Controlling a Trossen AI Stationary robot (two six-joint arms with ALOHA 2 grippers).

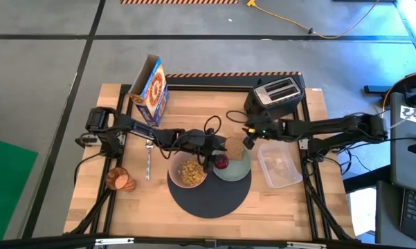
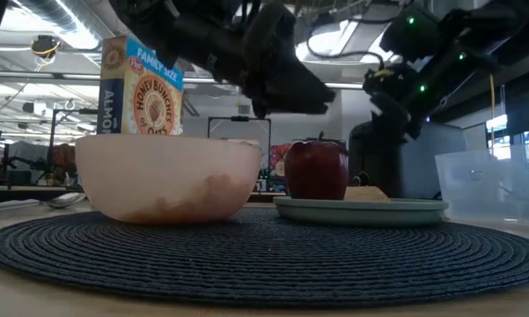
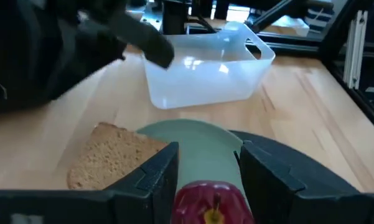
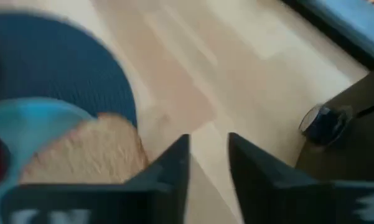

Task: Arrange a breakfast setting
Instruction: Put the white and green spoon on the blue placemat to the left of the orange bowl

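Note:
A round dark mat (image 1: 209,194) carries a pink bowl (image 1: 188,171) with cereal in it and a pale green plate (image 1: 239,168). A red apple (image 2: 317,169) stands upright on the plate. A toast slice (image 3: 112,158) lies at the plate's far rim, partly off it. My left gripper (image 3: 208,165) hangs open just above the apple, one finger to each side, clear of it in the low view. My right gripper (image 4: 208,155) hovers beside the toast's far edge, a narrow gap between its fingers with nothing in it. A spoon (image 1: 148,162) and an amber cup (image 1: 121,180), standing upright, rest left of the mat.
A cereal box (image 1: 150,90) stands at the far left and a black toaster (image 1: 277,95) at the far right, close behind my right arm. A clear plastic tub (image 1: 280,164) sits right of the plate. Bare wood shows in front of the mat.

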